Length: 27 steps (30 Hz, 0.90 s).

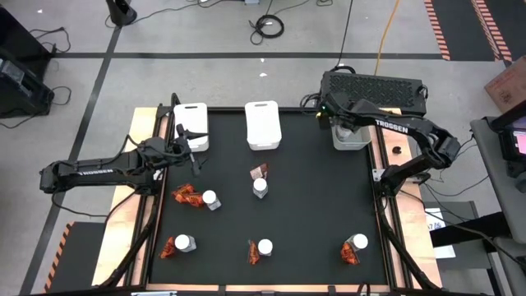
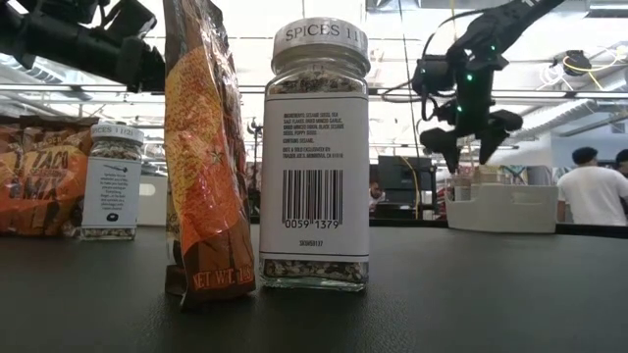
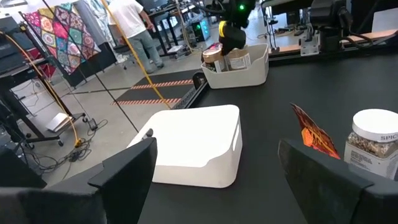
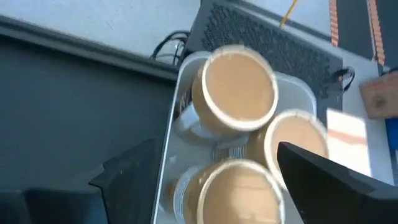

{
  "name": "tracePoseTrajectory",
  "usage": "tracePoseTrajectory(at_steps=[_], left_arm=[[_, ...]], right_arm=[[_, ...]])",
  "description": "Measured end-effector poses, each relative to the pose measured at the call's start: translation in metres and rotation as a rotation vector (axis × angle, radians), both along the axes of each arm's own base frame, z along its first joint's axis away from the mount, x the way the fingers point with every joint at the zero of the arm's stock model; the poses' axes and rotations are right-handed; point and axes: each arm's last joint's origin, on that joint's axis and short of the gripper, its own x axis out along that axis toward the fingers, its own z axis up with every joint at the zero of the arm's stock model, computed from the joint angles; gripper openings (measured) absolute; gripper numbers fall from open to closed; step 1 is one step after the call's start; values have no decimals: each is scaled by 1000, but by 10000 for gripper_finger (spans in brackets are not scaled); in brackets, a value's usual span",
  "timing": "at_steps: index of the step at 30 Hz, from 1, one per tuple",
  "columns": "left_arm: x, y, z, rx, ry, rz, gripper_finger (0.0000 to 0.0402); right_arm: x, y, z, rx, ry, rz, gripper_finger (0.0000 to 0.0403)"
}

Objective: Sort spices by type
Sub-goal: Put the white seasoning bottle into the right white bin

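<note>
The left gripper [image 1: 186, 136] hangs over the left bin [image 1: 191, 125] at the mat's far left, fingers [image 3: 127, 171] spread wide and holding nothing. From above, three white bins sit along the far edge: the left one, the middle bin [image 1: 263, 125], and the right bin [image 1: 350, 136]. On the mat [image 1: 312, 197] five jars [image 1: 210, 199] can be counted, each with a red-orange sachet [image 1: 186, 196] just beside it, so five sachets too: one pair below the left gripper, one mid-mat, and three along the near edge at left, centre and right. In the low view the nearest sachet stands upright, touching or almost touching its jar. The right gripper [image 1: 348, 122] hovers above the right bin, fingers [image 4: 127, 171] wide apart and empty. Its wrist view shows three tan-topped tubs [image 4: 239, 88] packed together inside that bin.
</note>
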Motion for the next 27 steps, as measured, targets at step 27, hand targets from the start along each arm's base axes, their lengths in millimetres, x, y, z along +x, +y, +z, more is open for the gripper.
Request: tracePoseTrajectory(at_steps=[27], left_arm=[[7, -7, 4, 33, -36, -289, 338]], right_arm=[[133, 150, 90, -73, -681, 1310, 329]])
